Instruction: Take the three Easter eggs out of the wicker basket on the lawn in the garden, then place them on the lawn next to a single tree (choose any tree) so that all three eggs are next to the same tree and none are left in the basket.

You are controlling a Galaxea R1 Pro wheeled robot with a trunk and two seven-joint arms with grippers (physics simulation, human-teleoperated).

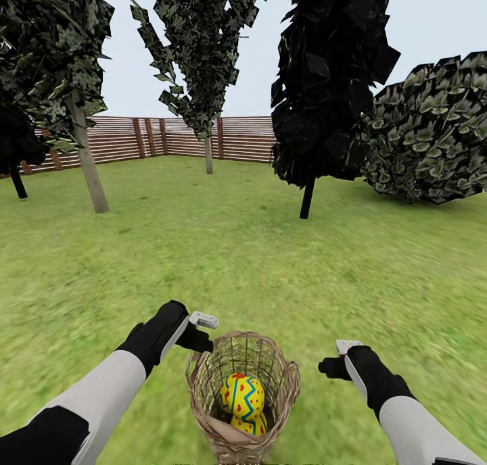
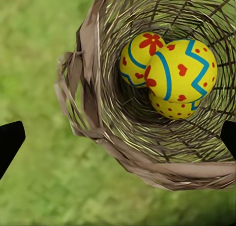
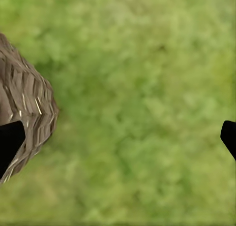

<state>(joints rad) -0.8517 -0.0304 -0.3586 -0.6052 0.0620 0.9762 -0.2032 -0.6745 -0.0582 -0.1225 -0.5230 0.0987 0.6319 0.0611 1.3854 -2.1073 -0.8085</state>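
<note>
The brown wicker basket [image 1: 200, 384] stands on the lawn [image 1: 243, 262] just in front of me. Yellow Easter eggs with blue zigzags and red marks lie inside; two show from the head, one [image 1: 242, 393] above another [image 1: 251, 424]. In the left wrist view the basket [image 2: 93, 108] holds three eggs [image 2: 182, 71] [image 2: 140, 56] [image 2: 172, 110]. My left gripper [image 1: 197, 333] [image 2: 118, 137] hovers open over the basket's left rim. My right gripper [image 1: 341, 358] [image 3: 118, 137] is open above bare grass to the right of the basket [image 3: 27, 108]. A pale-trunked tree [image 1: 89, 167] stands at the far left.
A second pale-trunked tree [image 1: 208, 151] grows near the brown slat fence [image 1: 135, 139]. A thin black-trunked tree [image 1: 308, 198] stands ahead to the right, with a large leafy bush [image 1: 433, 134] beyond it. Open grass stretches between me and the trees.
</note>
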